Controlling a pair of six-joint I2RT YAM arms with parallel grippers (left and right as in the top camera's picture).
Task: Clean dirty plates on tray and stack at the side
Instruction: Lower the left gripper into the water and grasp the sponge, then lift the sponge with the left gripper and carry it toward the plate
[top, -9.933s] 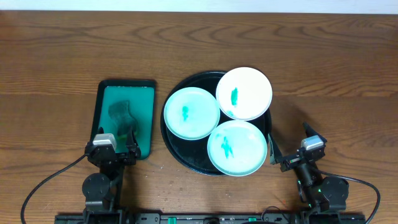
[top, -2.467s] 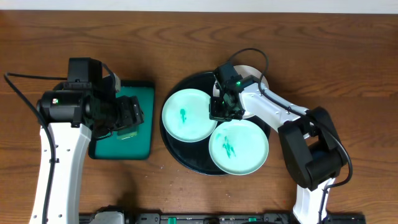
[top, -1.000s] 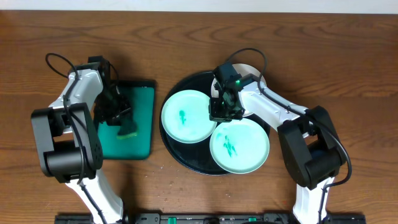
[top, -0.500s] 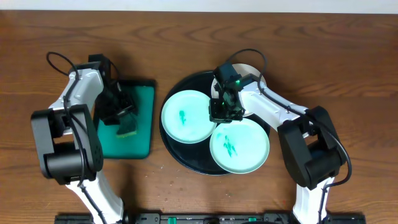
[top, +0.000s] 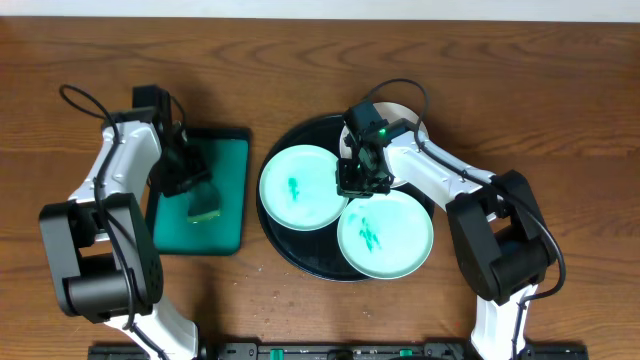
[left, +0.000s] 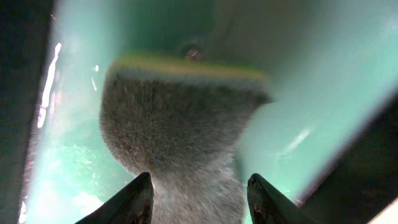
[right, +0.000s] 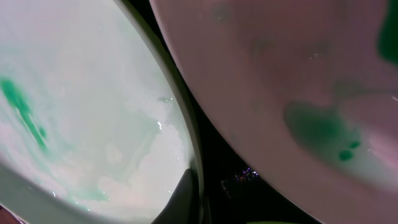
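Three white plates with green smears lie in the round black tray (top: 300, 252): one on the left (top: 300, 187), one at the front (top: 385, 235), one at the back right (top: 408, 118), partly under my right arm. My right gripper (top: 360, 183) is shut and low where the plates meet. In the right wrist view only one finger (right: 186, 196) shows, against a plate's rim (right: 93, 112). Whether a rim is pinched is hidden. My left gripper (top: 196, 190) stands open astride a grey sponge (left: 186, 118), its fingers (left: 140, 199) close on both sides.
The sponge (top: 205, 206) rests on a green rectangular tray (top: 226, 160) with a black rim, left of the round tray. Both arms' cables loop over the table. Bare wooden table surrounds both trays.
My left arm has swung slightly left while its gripper stays over the sponge; the jaws have narrowed. The right arm has moved in over the plates.
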